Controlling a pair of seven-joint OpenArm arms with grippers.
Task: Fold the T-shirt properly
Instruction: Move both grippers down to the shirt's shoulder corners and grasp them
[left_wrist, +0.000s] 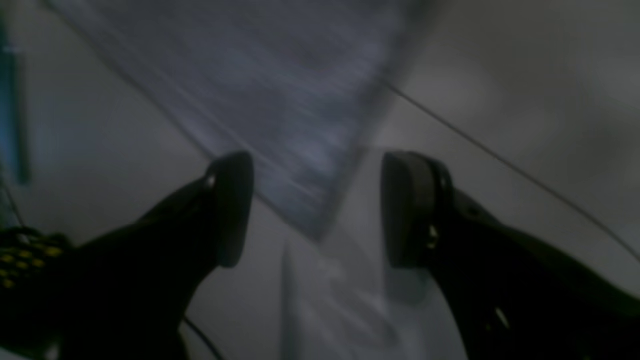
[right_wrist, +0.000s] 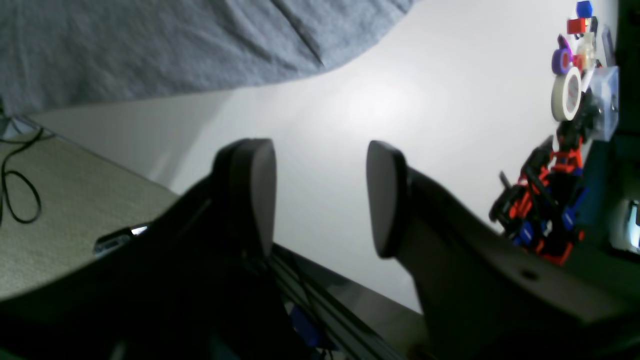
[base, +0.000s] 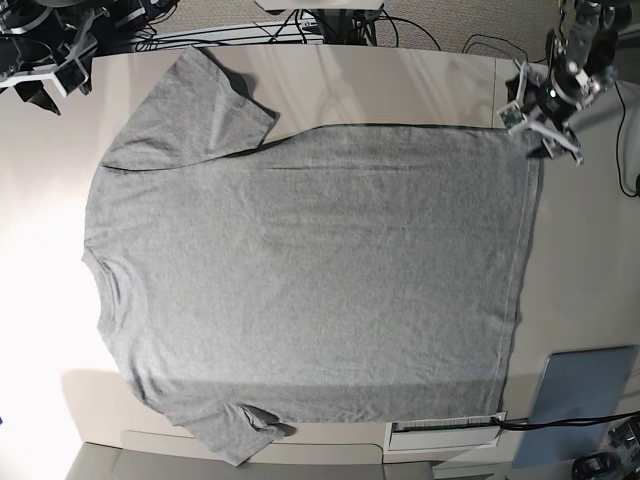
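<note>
The heather-grey T-shirt lies spread flat on the table, plain side up, with the neck to the left and the hem to the right in the base view. My left gripper hovers at the shirt's far hem corner. In the blurred left wrist view the gripper is open, with a corner of the shirt just beyond the fingertips and nothing held. My right gripper is at the far left off the shirt. In its wrist view the gripper is open and empty, and the shirt lies beyond it.
A flat grey-blue panel lies at the near right corner, with a white label strip beside it. Cables run along the far edge. A tape roll and coloured clutter stand at the right of the right wrist view.
</note>
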